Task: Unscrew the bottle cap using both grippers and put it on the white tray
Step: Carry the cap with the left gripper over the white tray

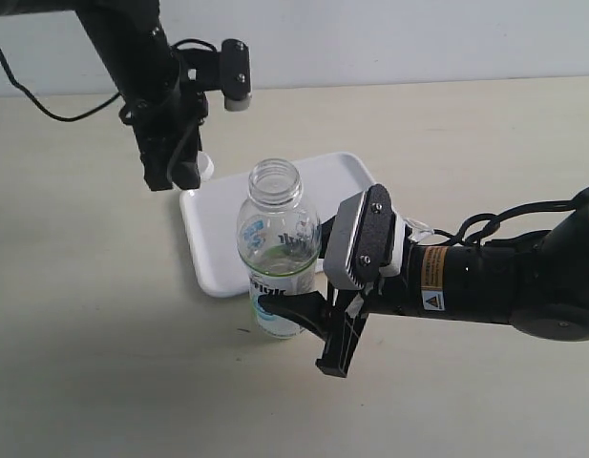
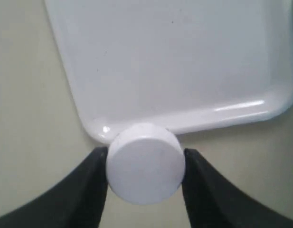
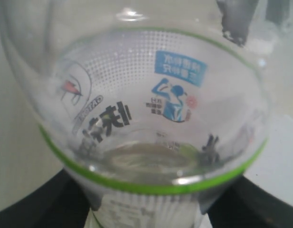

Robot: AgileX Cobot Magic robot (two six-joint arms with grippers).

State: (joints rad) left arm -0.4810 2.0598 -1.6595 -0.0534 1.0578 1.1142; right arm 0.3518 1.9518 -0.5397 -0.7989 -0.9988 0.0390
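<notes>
The clear bottle stands upright with its threaded neck bare, just in front of the white tray. My right gripper is shut on the bottle's lower body, and the bottle fills the right wrist view. My left gripper hovers at the tray's far left corner, shut on the white bottle cap, which peeks out beside the fingers as a small white cap. In the left wrist view the cap sits over the tray's rim, with a black finger pressed on each side.
The tray has nothing lying on it. A beige tabletop spreads around it, with a pale wall behind. A black cable trails at the far left.
</notes>
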